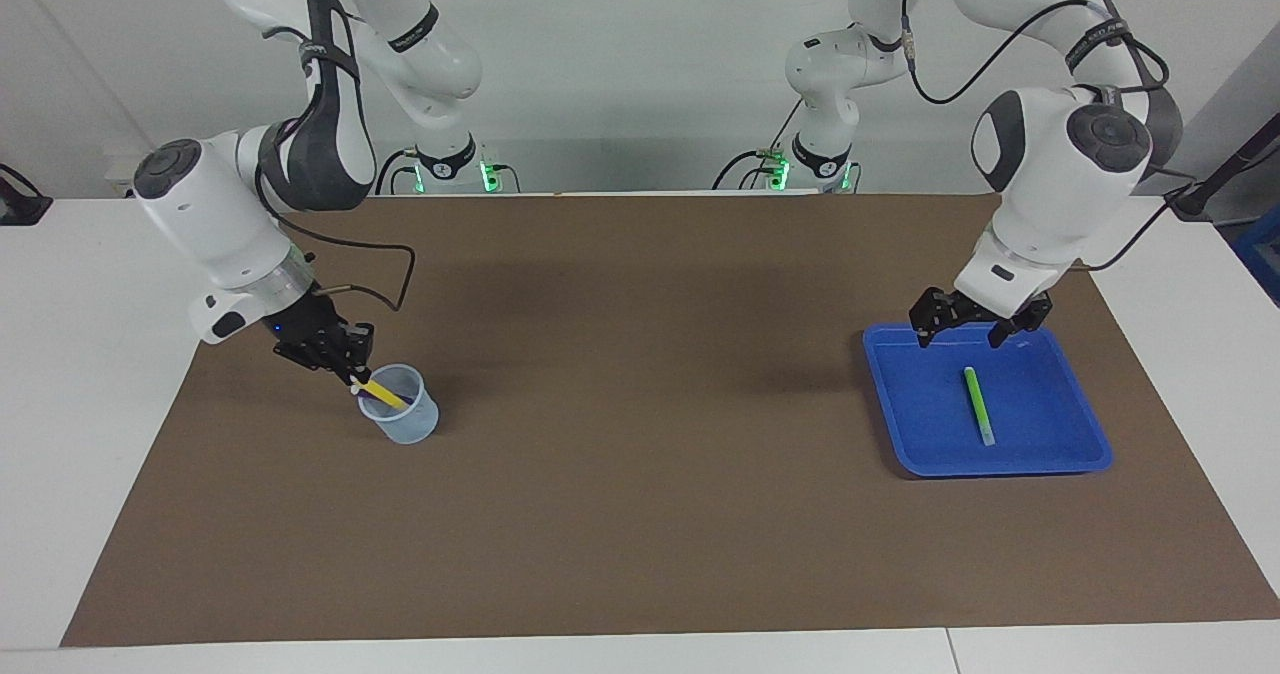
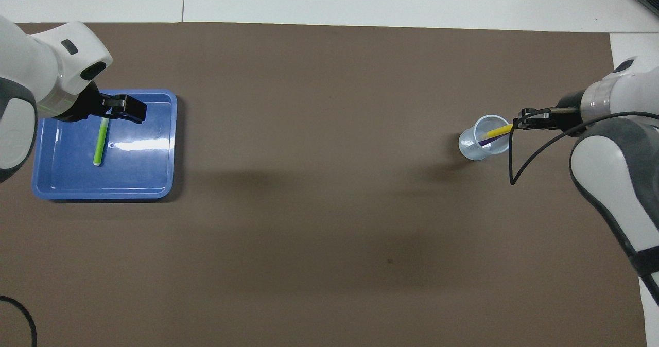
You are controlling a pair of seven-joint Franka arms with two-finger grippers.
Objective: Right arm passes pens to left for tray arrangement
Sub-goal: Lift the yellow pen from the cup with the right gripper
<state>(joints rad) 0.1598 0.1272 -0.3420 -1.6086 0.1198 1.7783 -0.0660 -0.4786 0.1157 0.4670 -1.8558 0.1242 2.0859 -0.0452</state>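
Note:
My right gripper (image 1: pixel 352 372) is at the rim of a clear plastic cup (image 1: pixel 402 424), shut on the pale upper end of the yellow pen (image 1: pixel 383 393). The pen slants down into the cup. The overhead view shows the gripper (image 2: pixel 518 125), the yellow pen (image 2: pixel 497 131), the cup (image 2: pixel 471 149) and the purple pen (image 2: pixel 484 141) lying inside it. The green pen (image 1: pixel 977 404) lies flat in the blue tray (image 1: pixel 1045 429). My left gripper (image 1: pixel 964 324) hangs open and empty over the tray's side farthest from the robots. Overhead it (image 2: pixel 126 108) is above the pen (image 2: pixel 100 142) and tray (image 2: pixel 144 174).
A brown mat (image 1: pixel 640 454) covers the table between cup and tray. A black cable (image 1: pixel 400 284) loops from my right wrist close to the cup. White table surface borders the mat.

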